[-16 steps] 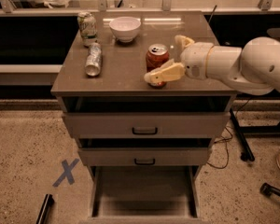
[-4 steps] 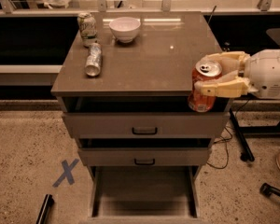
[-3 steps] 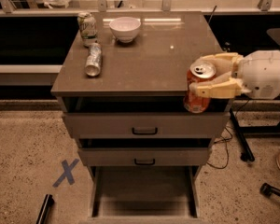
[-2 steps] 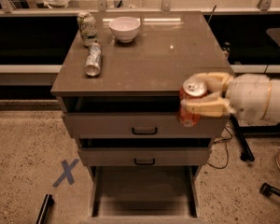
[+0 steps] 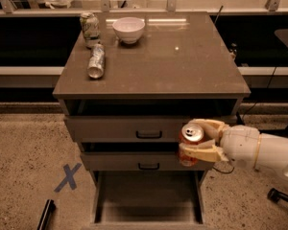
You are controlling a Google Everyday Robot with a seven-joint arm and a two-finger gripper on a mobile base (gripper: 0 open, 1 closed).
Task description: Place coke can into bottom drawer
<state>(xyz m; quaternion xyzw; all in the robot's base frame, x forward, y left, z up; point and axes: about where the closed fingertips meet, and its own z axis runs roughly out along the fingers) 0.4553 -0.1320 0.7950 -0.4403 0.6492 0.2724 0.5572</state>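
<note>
My gripper is clasping the coke can upright above the open bottom drawer's right edge. My lower finger is crossing the can's lower middle.

Arm runs from rt edge toward centre, low in view, approx. horizontal; white forearm w/ rounded wrist. Gripper at its left end, low and rt of centre. Cream fingers (one above, one below) clamped on can, held w/ its top tilted toward camera.
</note>
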